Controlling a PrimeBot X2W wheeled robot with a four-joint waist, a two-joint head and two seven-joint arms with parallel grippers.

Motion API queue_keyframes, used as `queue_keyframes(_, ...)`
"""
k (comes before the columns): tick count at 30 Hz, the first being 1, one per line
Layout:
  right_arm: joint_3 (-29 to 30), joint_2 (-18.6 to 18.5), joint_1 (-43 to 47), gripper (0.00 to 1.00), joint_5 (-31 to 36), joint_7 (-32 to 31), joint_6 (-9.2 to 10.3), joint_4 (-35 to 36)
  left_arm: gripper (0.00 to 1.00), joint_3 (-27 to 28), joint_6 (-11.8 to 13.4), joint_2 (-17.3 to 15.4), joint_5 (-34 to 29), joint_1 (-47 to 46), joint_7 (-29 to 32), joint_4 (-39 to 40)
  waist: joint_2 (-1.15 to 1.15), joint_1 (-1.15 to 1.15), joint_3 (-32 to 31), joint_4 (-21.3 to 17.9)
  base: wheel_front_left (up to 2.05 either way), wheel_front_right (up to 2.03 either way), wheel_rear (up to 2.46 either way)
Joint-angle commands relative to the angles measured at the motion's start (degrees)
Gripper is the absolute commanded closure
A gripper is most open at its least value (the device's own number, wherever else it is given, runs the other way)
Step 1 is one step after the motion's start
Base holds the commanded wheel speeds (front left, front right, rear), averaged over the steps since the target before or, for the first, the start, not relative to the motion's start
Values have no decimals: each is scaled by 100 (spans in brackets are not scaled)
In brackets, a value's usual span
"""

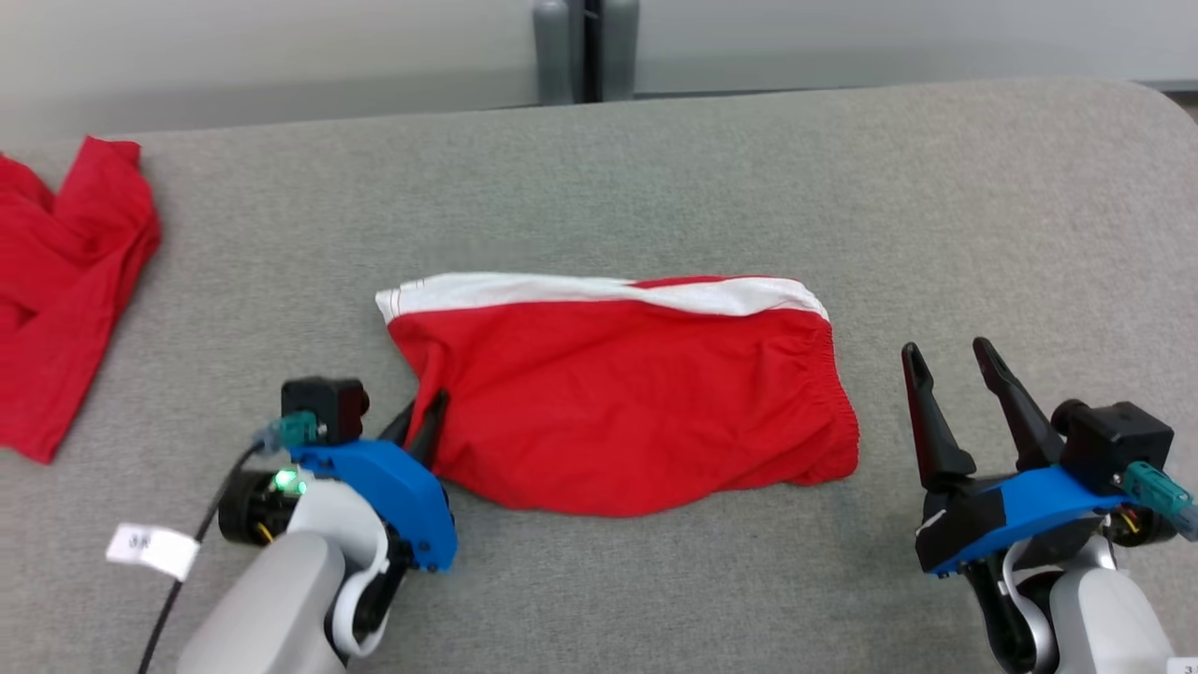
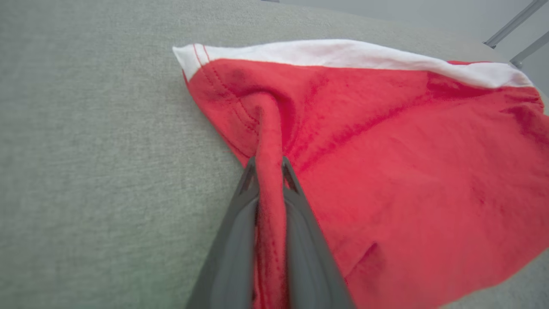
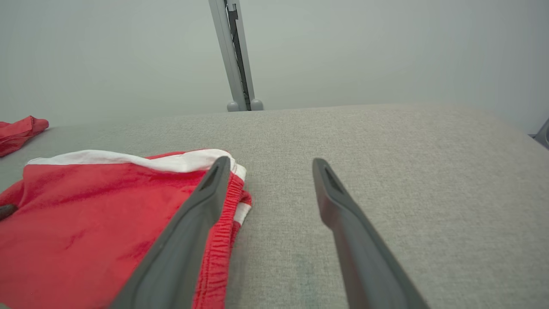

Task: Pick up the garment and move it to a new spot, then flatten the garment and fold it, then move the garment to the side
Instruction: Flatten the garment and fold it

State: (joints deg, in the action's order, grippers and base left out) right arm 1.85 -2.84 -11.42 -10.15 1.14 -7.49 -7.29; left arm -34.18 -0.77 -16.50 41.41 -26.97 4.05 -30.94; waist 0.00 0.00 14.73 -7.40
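The garment [image 1: 627,393] is a pair of red shorts with a white band along its far edge, lying folded on the grey table [image 1: 749,187]. My left gripper [image 1: 423,421] is at the shorts' left edge, shut on a pinched ridge of red cloth [image 2: 270,141], which stands up between the two dark fingers [image 2: 236,227]. My right gripper [image 1: 955,370] stands open to the right of the shorts, above the table, with nothing between its fingers. In the right wrist view, its left finger [image 3: 188,223] overlaps the elastic waistband [image 3: 223,240] and the gripper [image 3: 268,165] points over bare table.
A second red garment [image 1: 65,281] lies crumpled at the table's far left, also seen as a red garment edge [image 3: 19,131] in the right wrist view. A grey post [image 1: 585,47] stands behind the table's far edge. A white tag [image 1: 150,548] hangs by my left arm.
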Motion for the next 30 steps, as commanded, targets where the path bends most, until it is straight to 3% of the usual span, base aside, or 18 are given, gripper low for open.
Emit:
queue_keyframes(1, 47, -11, 110, 0, 10, 6, 0, -22, 100, 14, 132, -37, 19, 232, -84, 161, 0, 0, -66, 70, 0, 0, 0)
queue_keyframes(8, 178, -11, 291, 0, 21, -31, 0, -112, 100, 39, 506, -11, 62, 938, -286, 724, 0, 0, -287, 258, 0, 0, 0)
queue_keyframes(9, 177, -11, 304, 0, 39, -31, 0, -130, 92, 36, 566, -34, 16, 971, -328, 751, 0, 0, -313, 262, 0, 0, 0)
queue_keyframes(12, 165, -11, 354, 0, 55, -85, 0, -214, 0, 31, 682, -19, -55, 1061, -477, 766, 0, 0, -407, 259, 0, 0, 0)
queue_keyframes(21, 242, -10, 479, 0, 154, -203, 0, -334, 0, 120, 771, -110, -434, 1118, -1530, 944, 0, 0, -635, 285, 0, 0, 0)
queue_keyframes(30, 126, -10, 463, 0, 240, -557, 0, -512, 0, 438, 956, -229, -500, 1551, -1869, 1217, 0, 0, -793, 453, 0, 0, 0)
